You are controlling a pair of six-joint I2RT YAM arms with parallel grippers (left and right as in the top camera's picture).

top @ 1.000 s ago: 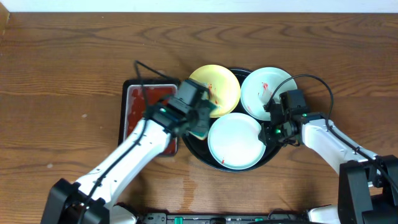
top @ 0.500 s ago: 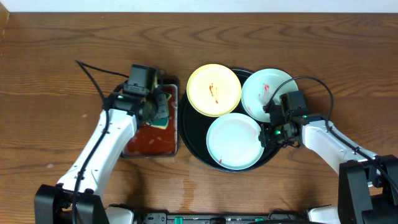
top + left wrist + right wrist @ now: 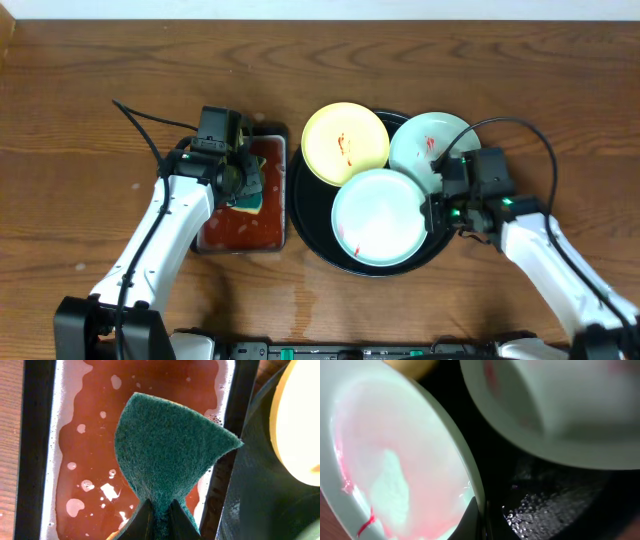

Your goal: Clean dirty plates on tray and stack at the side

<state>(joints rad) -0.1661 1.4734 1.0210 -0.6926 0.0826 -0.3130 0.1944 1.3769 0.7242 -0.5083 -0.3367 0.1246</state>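
The round black tray (image 3: 312,238) holds a pale yellow plate (image 3: 345,144) with a red smear, a mint plate (image 3: 425,140) at the back right, and a nearer mint plate (image 3: 378,216) with faint red traces. My right gripper (image 3: 434,212) is shut on the nearer plate's right rim and holds it tilted; the wrist view shows the rim between the fingers (image 3: 481,519) above the wet tray (image 3: 555,505). My left gripper (image 3: 243,185) is shut on a green scouring sponge (image 3: 167,450) over the small tray of reddish liquid (image 3: 95,450).
The small rectangular dark tray (image 3: 203,238) stands just left of the round tray. Bare wooden table (image 3: 100,90) lies to the far left, back and right. Arm cables loop above both wrists.
My left gripper carried the sponge from the round tray's left edge to over the small liquid tray. My right gripper has lifted and tilted the nearer mint plate.
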